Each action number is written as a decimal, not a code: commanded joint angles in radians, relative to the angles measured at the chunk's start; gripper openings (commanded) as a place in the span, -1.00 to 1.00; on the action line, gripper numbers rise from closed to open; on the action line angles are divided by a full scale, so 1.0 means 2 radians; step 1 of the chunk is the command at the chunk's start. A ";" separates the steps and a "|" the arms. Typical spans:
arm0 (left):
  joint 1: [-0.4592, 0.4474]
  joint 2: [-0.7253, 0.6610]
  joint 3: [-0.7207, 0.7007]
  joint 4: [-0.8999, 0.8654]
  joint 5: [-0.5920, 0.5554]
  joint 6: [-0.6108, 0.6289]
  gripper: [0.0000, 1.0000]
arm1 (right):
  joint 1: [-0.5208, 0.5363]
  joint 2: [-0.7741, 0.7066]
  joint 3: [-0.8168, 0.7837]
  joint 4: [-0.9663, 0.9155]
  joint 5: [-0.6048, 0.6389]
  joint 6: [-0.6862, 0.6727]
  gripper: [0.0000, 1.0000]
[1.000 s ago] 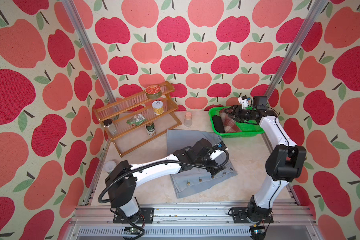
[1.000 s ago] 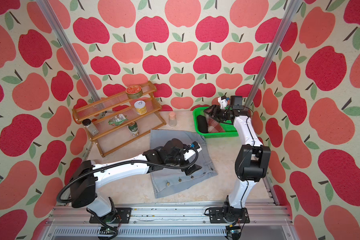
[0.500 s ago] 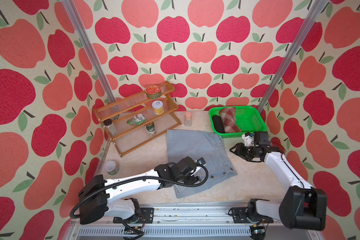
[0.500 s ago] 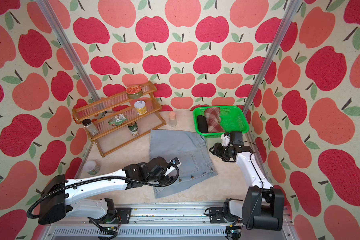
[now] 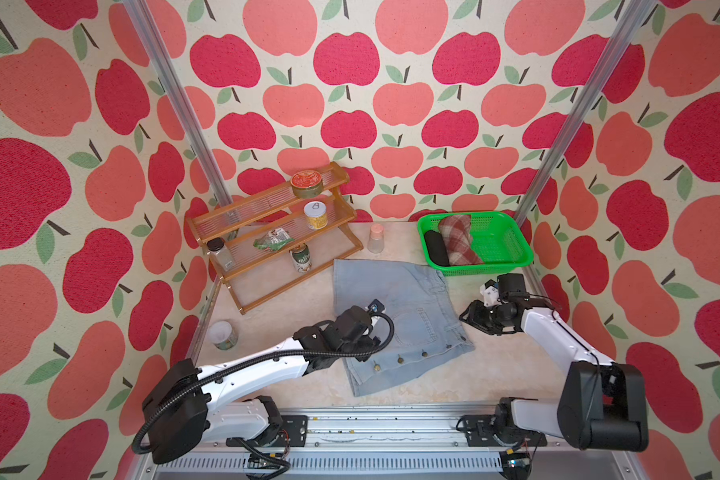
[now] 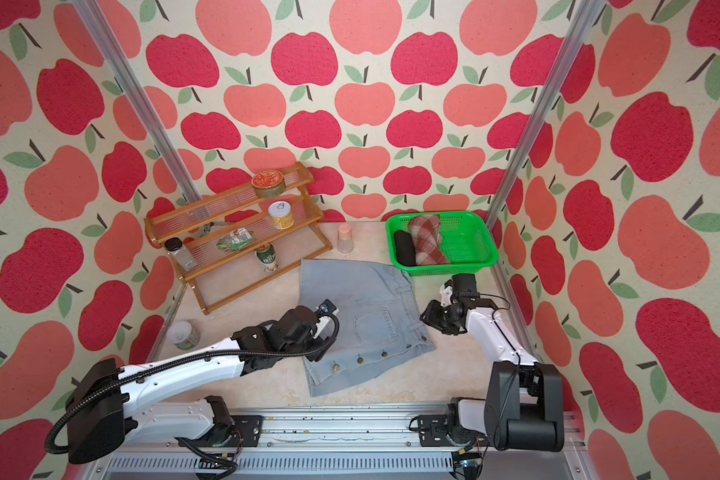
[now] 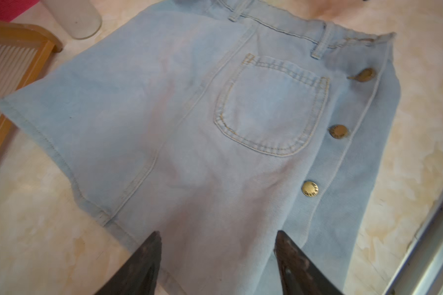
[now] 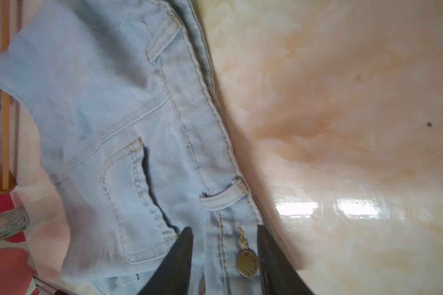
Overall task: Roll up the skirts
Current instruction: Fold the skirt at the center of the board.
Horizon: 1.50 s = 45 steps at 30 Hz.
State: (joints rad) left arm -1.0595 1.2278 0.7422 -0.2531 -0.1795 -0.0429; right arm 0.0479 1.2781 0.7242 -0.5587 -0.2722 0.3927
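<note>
- A second ago the right arm reached over the green basket (image 5: pixel 487 268) at 1 o'clock on the table (image 5: pixel 495 374). It has since swung back to the waistband of the denim skirt (image 5: pixel 391 291).
- The plaid skirt (image 5: pixel 458 241) and the black skirt (image 5: pixel 435 249) now lie side by side in that basket. They look rolled, so two of the three skirts seem done.
- The denim skirt lies flat and unrolled at the table's centre. Its pocket faces up and its buttons run along the 6 o'clock edge.
- The left arm has drawn back from the middle of the denim to its hem, at about 8 o'clock on the skirt.
- In the left wrist view the left gripper (image 7: pixel 218 233) has its jaws apart over the hem, grasping nothing.
- The right gripper (image 8: pixel 224 228) sits at 4 o'clock on the skirt. Its jaws are apart either side of the waistband corner and a brass button, not yet clamped.
- Both arms look placed to begin the last roll.
- A wooden rack (image 5: pixel 300 280) of cans stands at 10 o'clock, just beside the skirt's far hem corner.
- A small pink-capped bottle (image 5: pixel 376 239) stands at 12 o'clock, just beyond the cloth.
- A jar (image 5: pixel 223 334) sits at 8 o'clock, well apart.
- A roll pushed toward the rack or bottle could knock them.
</note>
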 commanded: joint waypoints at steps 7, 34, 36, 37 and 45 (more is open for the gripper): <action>-0.090 0.064 0.015 -0.001 -0.125 0.070 0.12 | -0.005 -0.091 -0.097 0.003 0.067 0.080 -0.38; -0.109 0.086 0.028 -0.087 0.056 0.075 0.27 | -0.006 -0.098 -0.180 0.093 -0.045 0.160 -0.22; -0.110 0.086 0.027 -0.090 0.065 0.075 0.28 | -0.006 -0.096 -0.178 0.094 -0.046 0.160 -0.37; -0.110 0.087 0.028 -0.094 0.068 0.075 0.29 | -0.006 -0.097 -0.175 0.094 -0.045 0.160 -0.51; -0.112 0.144 0.063 -0.139 0.123 0.082 0.39 | -0.027 -0.110 -0.127 0.079 -0.044 0.157 -1.00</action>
State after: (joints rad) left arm -1.2743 1.4754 0.8265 -0.4541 0.0040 0.1043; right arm 0.0105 1.0725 0.4107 -0.3904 -0.3580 0.7086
